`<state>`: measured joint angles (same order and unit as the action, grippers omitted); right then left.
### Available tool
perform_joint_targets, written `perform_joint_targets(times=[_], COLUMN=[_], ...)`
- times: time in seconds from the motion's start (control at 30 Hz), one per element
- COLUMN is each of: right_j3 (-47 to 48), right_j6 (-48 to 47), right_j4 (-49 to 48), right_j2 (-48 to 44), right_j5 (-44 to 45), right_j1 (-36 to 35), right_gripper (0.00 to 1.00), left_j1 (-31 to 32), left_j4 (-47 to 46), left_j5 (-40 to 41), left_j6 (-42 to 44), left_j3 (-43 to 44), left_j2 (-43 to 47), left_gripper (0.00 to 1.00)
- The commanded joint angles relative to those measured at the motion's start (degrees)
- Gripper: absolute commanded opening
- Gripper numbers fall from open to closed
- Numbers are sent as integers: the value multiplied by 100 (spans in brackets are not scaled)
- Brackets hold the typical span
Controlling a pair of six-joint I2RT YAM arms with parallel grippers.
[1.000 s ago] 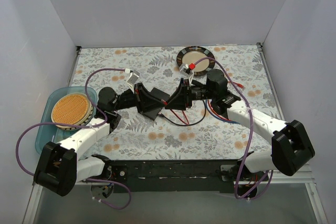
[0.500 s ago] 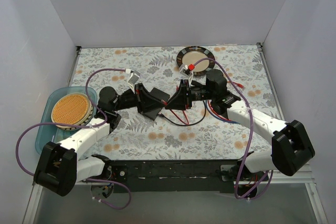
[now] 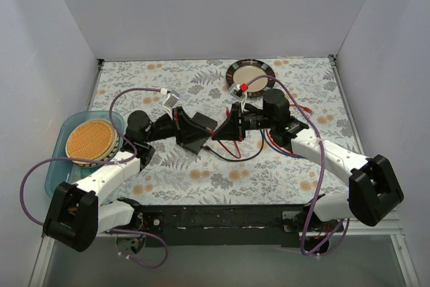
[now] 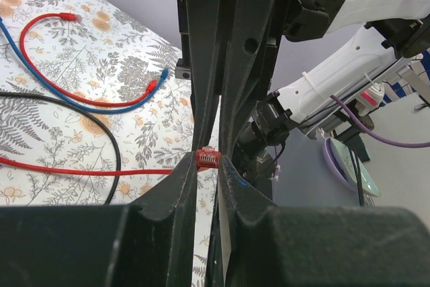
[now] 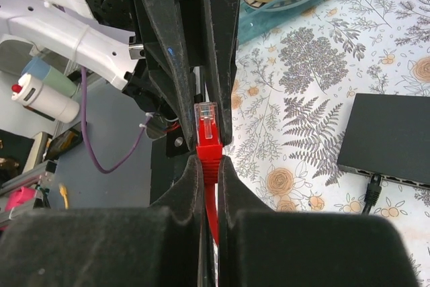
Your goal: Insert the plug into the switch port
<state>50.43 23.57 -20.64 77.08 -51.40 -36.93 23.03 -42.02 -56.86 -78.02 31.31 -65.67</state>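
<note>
The red plug [image 5: 209, 132] has a clear tip and hangs in the air between my two grippers, above the table's middle [image 3: 219, 133]. My right gripper [image 5: 209, 160] is shut on its red boot. My left gripper [image 4: 207, 163] faces it and pinches the plug's tip [image 4: 207, 158] between its fingertips. The flat black switch [image 5: 391, 138] lies on the floral table, beside and partly under my left gripper [image 3: 213, 135]. Its row of ports [image 5: 396, 178] runs along the near long edge. A black cable [image 5: 371, 191] sits in one port. The plug's red cable [image 4: 80, 169] trails over the table.
A dark-rimmed round plate [image 3: 250, 73] lies at the back. A teal tray [image 3: 56, 166] with an orange woven disc [image 3: 93, 140] stands at the left edge. Loose red and blue cables [image 4: 74, 95] and the black cable [image 3: 232, 157] lie right of centre.
My right gripper has closed its fingers. The switch and left arm have hardly moved.
</note>
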Motion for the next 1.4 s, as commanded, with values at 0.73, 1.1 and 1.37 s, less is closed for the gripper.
perform_joint_targets(times=[0.73, 1.1, 1.37], right_j3=[652, 72, -43], right_j6=[-2637, -3060, -3043], right_j4=[3154, 2751, 2688], right_j2=[-764, -1283, -1214], right_j5=[5074, 6528, 6678], right_j1=[-1404, -2143, -2178], right_gripper=[1, 1, 1], left_j1=[18, 26, 18], left_j4=[1478, 1486, 1556], left_j5=[2320, 2338, 2381], left_j6=[463, 533, 603], left_j3=[218, 182, 156], left_j2=[626, 547, 590], left_gripper=[98, 98, 98])
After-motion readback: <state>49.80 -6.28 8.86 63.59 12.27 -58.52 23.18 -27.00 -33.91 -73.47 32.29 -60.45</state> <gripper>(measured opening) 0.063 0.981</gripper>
